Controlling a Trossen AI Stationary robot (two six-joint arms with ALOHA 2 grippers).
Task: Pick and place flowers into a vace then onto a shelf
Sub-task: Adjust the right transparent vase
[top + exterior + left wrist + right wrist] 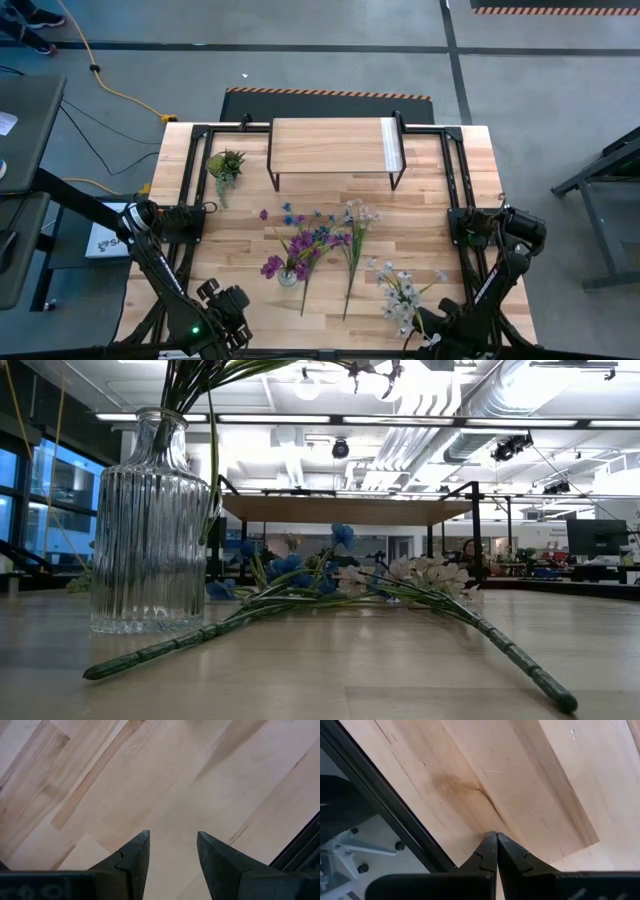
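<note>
Vases: 1, clear ribbed glass point(288, 277), lower centre of the high view
Flower sprays standing in the vase: cannot tell the count; purple blossoms point(272, 266)
Sprays lying on the table: count unsure
Shelves: 1 point(330, 145), upper centre
Potted plants: 1 point(226, 164), upper left

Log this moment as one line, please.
left gripper open, empty, near table edge | right gripper shut on white flower stem | purple flowers in vase | shelf bare

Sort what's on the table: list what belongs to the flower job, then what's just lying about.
Job: flowers, glass vase already holding purple sprays, shelf, open left claw, shut right claw.
Lying about: small potted plant.
</note>
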